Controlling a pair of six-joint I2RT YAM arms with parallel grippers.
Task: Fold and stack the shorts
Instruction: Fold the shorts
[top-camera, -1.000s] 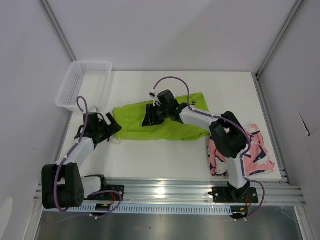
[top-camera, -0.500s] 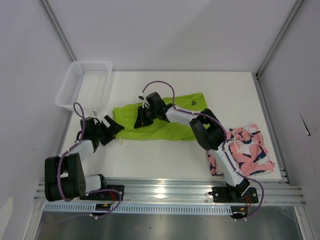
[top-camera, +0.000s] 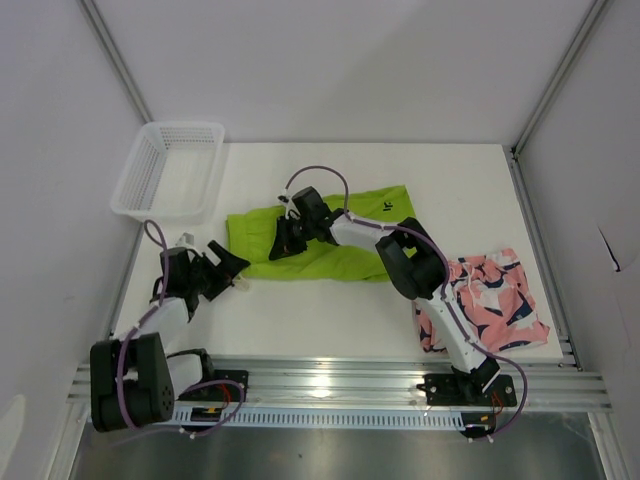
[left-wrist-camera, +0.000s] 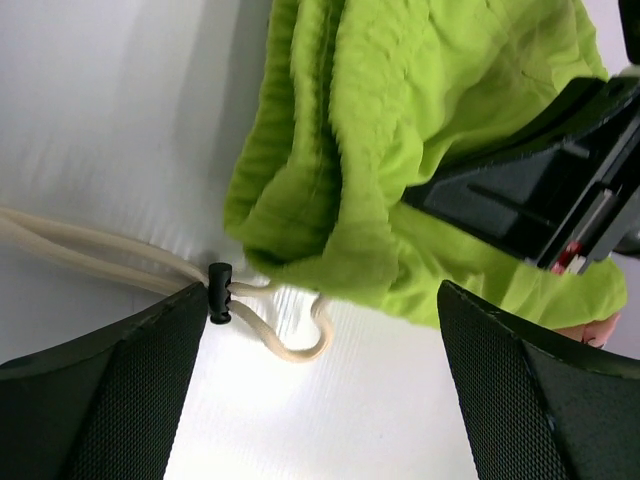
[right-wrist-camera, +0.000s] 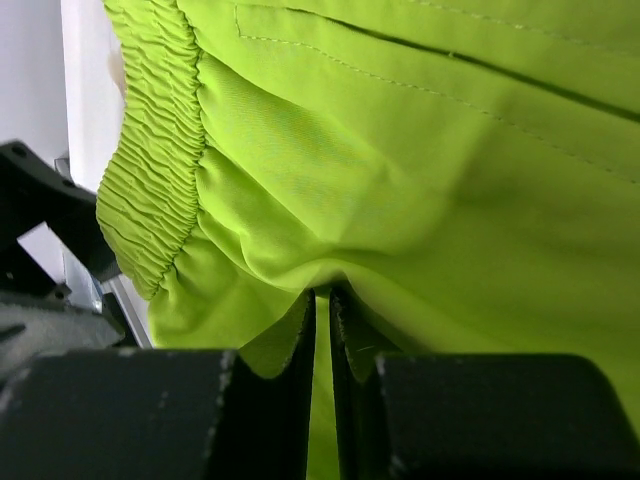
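Note:
The lime green shorts (top-camera: 335, 258) lie spread flat mid-table, with the waistband on the left. My right gripper (top-camera: 283, 238) rests on their left part, shut on a pinched fold of the green fabric (right-wrist-camera: 400, 150), which bunches around the closed tips (right-wrist-camera: 322, 300). My left gripper (top-camera: 230, 268) is open and empty, low over the table just left of the waistband corner (left-wrist-camera: 300, 200). A cream drawstring with a black toggle (left-wrist-camera: 219, 292) lies between its fingers (left-wrist-camera: 100, 390). The pink shark-print shorts (top-camera: 495, 300) lie crumpled at the right, partly under the right arm.
A white mesh basket (top-camera: 170, 170) stands at the back left corner. The right gripper's black body (left-wrist-camera: 540, 190) is close in front of my left gripper. Metal frame posts and the near rail border the table.
My right gripper moved left toward the waistband and down onto the green shorts, closed, then held still. My left gripper drew back a little toward the near edge, still open.

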